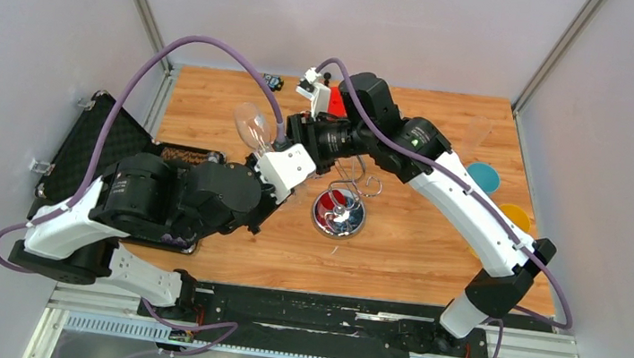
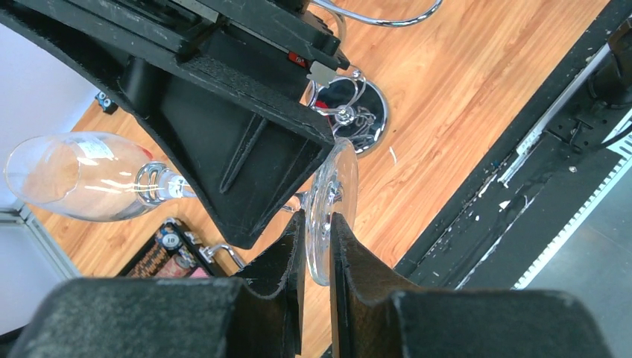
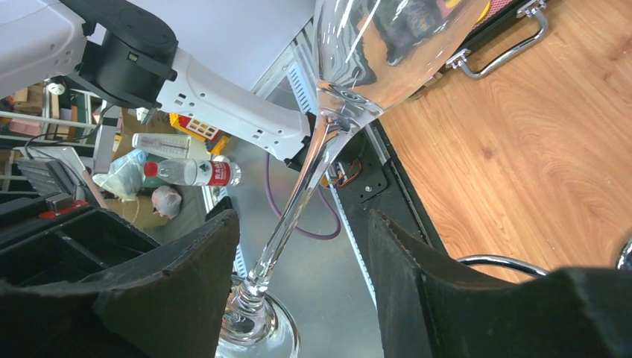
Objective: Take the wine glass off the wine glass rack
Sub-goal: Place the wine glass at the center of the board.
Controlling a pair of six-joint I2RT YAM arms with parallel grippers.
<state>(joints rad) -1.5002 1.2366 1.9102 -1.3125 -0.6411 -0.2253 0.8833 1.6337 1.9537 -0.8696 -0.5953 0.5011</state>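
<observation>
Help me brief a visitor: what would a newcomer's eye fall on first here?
The clear wine glass, held sideways in mid-air. The left gripper is clamped on its foot, while the right gripper, open, straddles the stem. Next comes the shiny chrome wine glass rack with its mirrored round base, standing on the wooden table beside the glass.

Clear wine glass [image 1: 252, 122], shiny chrome rack [image 1: 338, 214], wood-grain table [image 1: 433, 239]
</observation>
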